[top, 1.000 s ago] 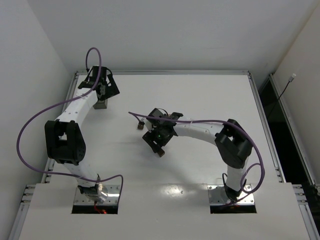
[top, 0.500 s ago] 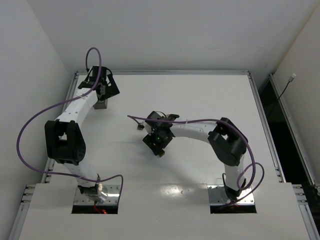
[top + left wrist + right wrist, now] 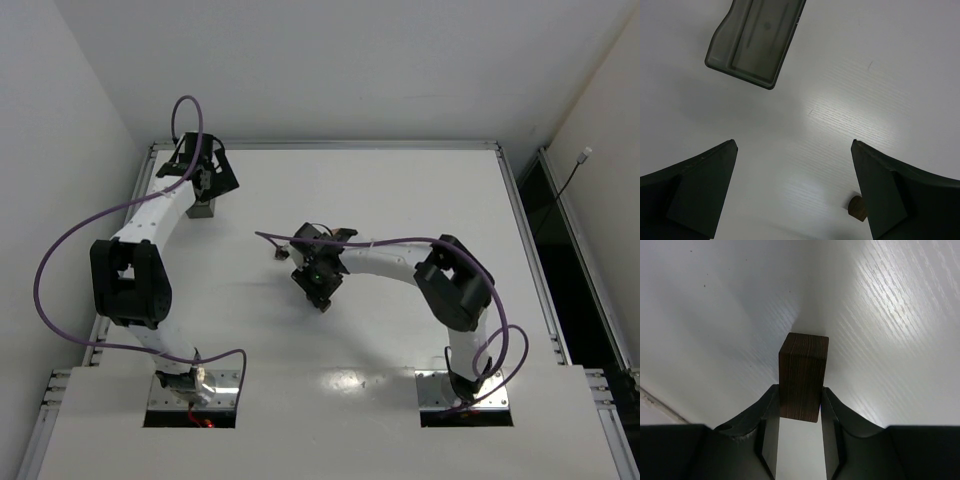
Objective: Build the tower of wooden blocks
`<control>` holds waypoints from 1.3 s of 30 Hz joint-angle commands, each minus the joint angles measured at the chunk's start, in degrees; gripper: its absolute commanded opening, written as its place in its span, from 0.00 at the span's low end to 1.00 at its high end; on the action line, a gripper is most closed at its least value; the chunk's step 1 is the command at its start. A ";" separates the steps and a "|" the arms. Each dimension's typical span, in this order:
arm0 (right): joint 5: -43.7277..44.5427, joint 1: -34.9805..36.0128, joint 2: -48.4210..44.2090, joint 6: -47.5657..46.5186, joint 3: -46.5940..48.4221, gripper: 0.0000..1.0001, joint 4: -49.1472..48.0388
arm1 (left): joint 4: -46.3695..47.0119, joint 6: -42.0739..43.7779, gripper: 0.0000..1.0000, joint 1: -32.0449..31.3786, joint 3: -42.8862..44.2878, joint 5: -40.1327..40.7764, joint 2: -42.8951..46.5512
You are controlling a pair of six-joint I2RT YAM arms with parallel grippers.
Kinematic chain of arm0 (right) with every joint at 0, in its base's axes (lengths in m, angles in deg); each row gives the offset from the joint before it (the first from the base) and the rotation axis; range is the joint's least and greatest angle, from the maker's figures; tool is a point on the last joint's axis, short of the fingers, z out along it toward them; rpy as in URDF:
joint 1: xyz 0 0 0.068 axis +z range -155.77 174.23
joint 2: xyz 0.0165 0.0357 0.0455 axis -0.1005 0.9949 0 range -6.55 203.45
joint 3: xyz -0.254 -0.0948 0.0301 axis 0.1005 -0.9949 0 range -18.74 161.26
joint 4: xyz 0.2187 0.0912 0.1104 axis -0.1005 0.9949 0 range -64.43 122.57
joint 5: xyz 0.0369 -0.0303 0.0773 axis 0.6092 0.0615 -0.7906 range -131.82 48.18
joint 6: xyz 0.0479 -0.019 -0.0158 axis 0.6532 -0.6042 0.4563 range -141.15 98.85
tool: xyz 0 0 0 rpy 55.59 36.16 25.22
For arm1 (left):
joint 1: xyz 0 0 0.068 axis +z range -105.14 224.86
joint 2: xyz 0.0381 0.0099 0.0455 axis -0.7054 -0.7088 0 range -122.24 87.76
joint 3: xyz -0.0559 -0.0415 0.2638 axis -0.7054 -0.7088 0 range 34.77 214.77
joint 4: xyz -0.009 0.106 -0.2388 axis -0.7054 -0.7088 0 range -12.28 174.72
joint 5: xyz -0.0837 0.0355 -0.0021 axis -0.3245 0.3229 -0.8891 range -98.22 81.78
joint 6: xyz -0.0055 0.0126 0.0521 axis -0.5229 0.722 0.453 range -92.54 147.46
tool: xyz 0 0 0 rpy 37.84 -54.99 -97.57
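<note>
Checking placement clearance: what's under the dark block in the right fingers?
Bare white table surrounds the dark block; no other block shows there. The spot directly beneath is covered by the block itself, held by the right fingers.

right gripper (image 3: 800, 396) | now closed; gripping dark wood block (image 3: 803, 371)

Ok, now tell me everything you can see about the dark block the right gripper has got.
The dark brown wood block is a small cuboid with fine, straight grain and clean square edges, longer than it is wide. The right gripper is shut on it: the two black fingers press its opposite long sides at one end, and most of its length sticks out past the fingertips toward the white table. No other block touches it. Whether its far end rests on the table cannot be told.
</note>
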 commanded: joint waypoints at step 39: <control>2.31 -17.62 -3.59 16.44 20.47 0.00 10.58 | 3.20 -1.17 0.96 -1.24 -1.09 1.43 1.36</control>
